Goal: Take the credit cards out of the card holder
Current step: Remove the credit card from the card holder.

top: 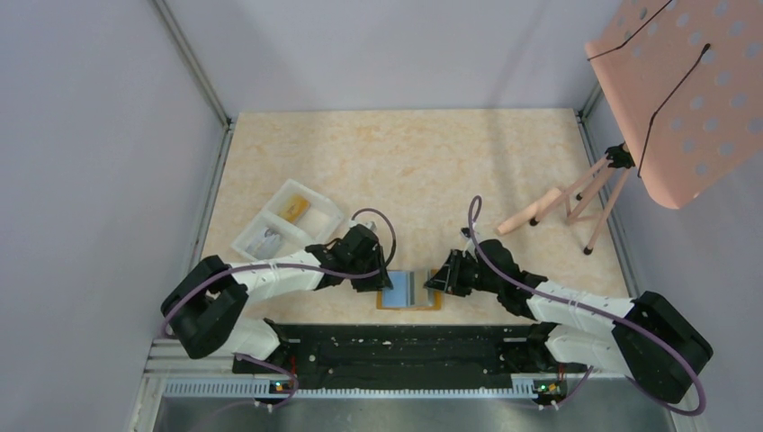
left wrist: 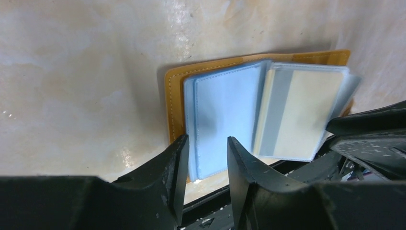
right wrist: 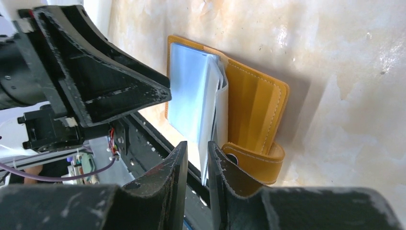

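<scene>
The tan-orange folding card holder [top: 409,308] lies open on the table at the lower centre of the overhead view. It shows a thin light blue card [left wrist: 225,110] on the left and a whitish card [left wrist: 306,115] on the right. The left gripper [left wrist: 207,141] has its fingers apart, astride the blue card's left edge. The right gripper [right wrist: 197,148] has its fingers almost together around the leaves' edge; whether they pinch it I cannot tell.

Your card holder [right wrist: 251,108] lies open and flat at the table's [top: 405,162] near edge — tan-orange, strap tab at one side. Inside, a light blue card [left wrist: 225,120] sits beside a whitish card [left wrist: 304,115] — grey-striped.
</scene>
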{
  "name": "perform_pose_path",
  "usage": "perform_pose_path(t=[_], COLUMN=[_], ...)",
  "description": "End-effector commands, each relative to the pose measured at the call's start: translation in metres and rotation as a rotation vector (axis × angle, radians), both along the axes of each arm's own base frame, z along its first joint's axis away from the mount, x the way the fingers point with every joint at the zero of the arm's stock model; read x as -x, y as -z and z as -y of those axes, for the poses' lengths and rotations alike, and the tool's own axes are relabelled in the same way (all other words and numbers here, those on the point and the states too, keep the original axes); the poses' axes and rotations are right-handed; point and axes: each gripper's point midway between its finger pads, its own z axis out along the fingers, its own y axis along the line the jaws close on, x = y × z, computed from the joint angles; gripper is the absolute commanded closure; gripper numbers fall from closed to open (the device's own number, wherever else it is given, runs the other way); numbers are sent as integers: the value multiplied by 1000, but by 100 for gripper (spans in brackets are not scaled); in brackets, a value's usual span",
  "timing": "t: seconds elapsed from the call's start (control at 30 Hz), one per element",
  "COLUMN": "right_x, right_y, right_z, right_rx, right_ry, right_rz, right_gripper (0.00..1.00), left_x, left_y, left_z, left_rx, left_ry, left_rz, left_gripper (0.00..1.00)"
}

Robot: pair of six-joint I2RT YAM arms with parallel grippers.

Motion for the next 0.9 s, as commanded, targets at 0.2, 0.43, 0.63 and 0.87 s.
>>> perform_pose_path(t=[0.2, 0.43, 0.63, 0.87], right_x=[-10, -11, -11, -14], right_y=[-26, -19, -15, -9], right_z=[-17, -18, -18, -14], right_rx=[-74, -63, -46, 18], right_ry=[-22, -21, -18, -9], right_rz=[57, 39, 27, 23], right_gripper=[77, 75, 69, 73], left_x=[9, 12, 13, 11], left_y=[17, 20, 20, 12], left_z=[7, 7, 7, 7], left_rx=[48, 56, 61, 65], left_ry=[37, 39, 39, 40], left_rz=[-40, -49, -49, -34], left_gripper=[69, 70, 71, 70])
